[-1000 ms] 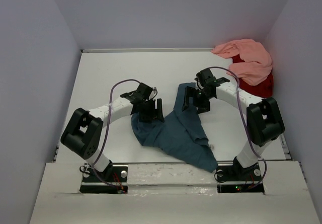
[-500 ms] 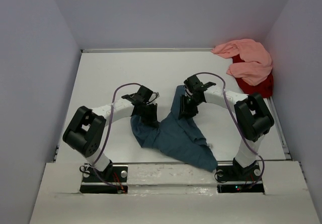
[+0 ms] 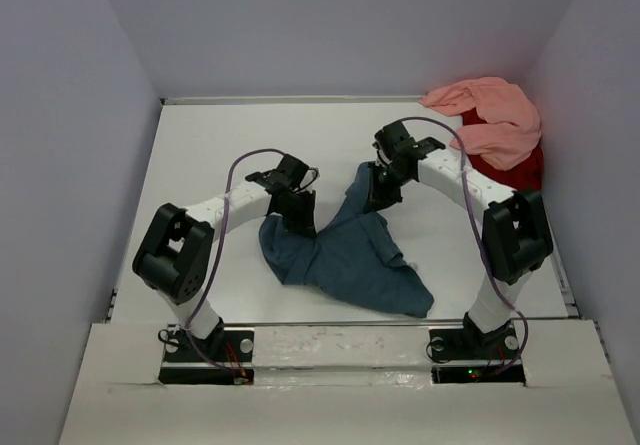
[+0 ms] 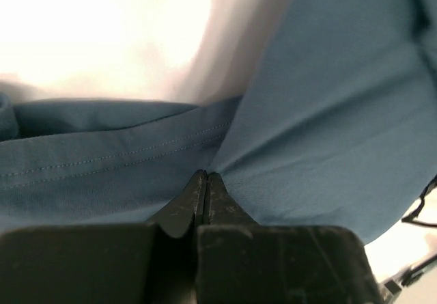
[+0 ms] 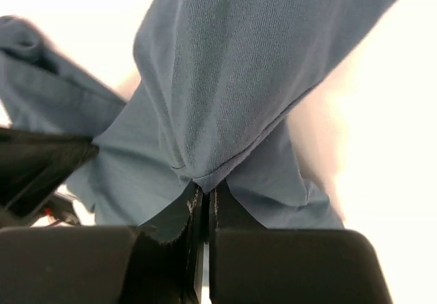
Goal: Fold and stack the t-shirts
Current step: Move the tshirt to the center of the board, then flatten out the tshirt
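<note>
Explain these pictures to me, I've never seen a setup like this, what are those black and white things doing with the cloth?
Those are two robot arms bolted to a white table. One picture looks down from above; the other two come from a camera on each wrist. The left gripper and right gripper are each pinched shut on a blue t-shirt. A pink t-shirt lies crumpled partly over a red t-shirt in the far right corner.
</note>
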Tool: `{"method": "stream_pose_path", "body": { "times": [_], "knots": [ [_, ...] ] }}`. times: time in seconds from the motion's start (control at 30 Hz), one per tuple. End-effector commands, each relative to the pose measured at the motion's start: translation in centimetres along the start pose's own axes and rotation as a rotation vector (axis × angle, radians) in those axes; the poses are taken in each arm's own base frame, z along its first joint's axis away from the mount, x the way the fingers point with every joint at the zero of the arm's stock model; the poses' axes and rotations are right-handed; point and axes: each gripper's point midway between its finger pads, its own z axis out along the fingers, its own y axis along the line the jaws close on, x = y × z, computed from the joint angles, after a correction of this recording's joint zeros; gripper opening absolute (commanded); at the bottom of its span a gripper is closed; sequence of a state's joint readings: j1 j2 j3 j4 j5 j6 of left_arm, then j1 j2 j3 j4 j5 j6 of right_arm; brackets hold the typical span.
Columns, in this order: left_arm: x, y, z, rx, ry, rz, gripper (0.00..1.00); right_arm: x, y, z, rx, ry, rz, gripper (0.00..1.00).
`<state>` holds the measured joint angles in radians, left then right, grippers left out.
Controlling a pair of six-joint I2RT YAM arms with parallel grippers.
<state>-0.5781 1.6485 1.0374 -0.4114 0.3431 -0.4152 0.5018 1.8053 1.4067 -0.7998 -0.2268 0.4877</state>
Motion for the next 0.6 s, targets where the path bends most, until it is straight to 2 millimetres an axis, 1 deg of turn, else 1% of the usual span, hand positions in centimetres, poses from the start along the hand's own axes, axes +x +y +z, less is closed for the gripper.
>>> {"method": "stream_pose_path", "body": {
  "times": [0.0, 0.07, 0.1, 0.13, 0.23, 0.27, 0.3, 0.33, 0.37, 0.4, 0.43, 0.47, 0.5, 0.53, 0.57],
  "knots": [
    [-2.6, 0.6, -1.0, -0.032, -0.027, -0.003, 0.0, -2.5, -3.5, -4.9, 0.076, -0.084, 0.01, 0.0],
    [-3.7, 0.7, -1.2, -0.023, -0.045, -0.017, 0.0, -2.4, -5.5, -5.3, 0.114, -0.077, 0.03, 0.0],
    [-4.0, 0.6, -1.3, -0.021, -0.048, -0.017, 0.0, -2.3, -6.4, -5.4, 0.126, -0.072, 0.041, 0.0],
    [-4.1, 0.6, -1.3, -0.025, -0.046, -0.012, 0.0, -2.1, -8.2, -5.4, 0.15, -0.062, 0.062, 0.0],
    [-4.4, 0.6, -1.2, -0.029, -0.042, -0.006, 0.0, -1.6, -10.4, -5.2, 0.185, -0.048, 0.075, 0.0],
    [-4.5, 0.6, -1.2, -0.029, -0.042, -0.006, 0.0, -1.3, -11.1, -4.8, 0.2, -0.035, 0.08, 0.03],
    [-4.4, 0.7, -1.1, -0.029, -0.039, -0.006, 0.0, -1.4, -11.7, -4.7, 0.215, -0.04, 0.087, 0.04],
    [-4.5, 0.7, -1.1, -0.029, -0.041, -0.005, 0.0, -1.1, -11.9, -4.4, 0.219, -0.027, 0.088, 0.07],
    [-4.4, 0.7, -1.0, -0.028, -0.037, -0.005, 0.0, -1.2, -12.6, -3.9, 0.23, -0.019, 0.103, 0.13],
    [-4.4, 0.7, -1.0, -0.029, -0.036, -0.005, 0.0, -1.1, -12.8, -3.6, 0.236, -0.011, 0.105, 0.19],
    [-4.4, 0.7, -1.0, -0.029, -0.034, -0.006, 0.0, -1.2, -12.9, -3.4, 0.242, -0.007, 0.11, 0.4],
    [-4.4, 0.7, -0.9, -0.03, -0.033, -0.003, 0.0, -1.2, -12.9, -3.1, 0.24, -0.002, 0.111, 0.56],
    [-4.4, 0.8, -1.0, -0.033, -0.033, -0.003, 0.0, -1.5, -13.1, -3.1, 0.234, -0.006, 0.119, 0.61],
    [-4.5, 0.8, -1.1, -0.032, -0.036, -0.002, 0.0, -1.5, -13.1, -3.0, 0.23, -0.004, 0.12, 0.7],
    [-4.4, 0.8, -1.1, -0.032, -0.035, -0.001, 0.0, -1.7, -12.8, -2.9, 0.213, -0.005, 0.119, 0.72]
  ]
}}
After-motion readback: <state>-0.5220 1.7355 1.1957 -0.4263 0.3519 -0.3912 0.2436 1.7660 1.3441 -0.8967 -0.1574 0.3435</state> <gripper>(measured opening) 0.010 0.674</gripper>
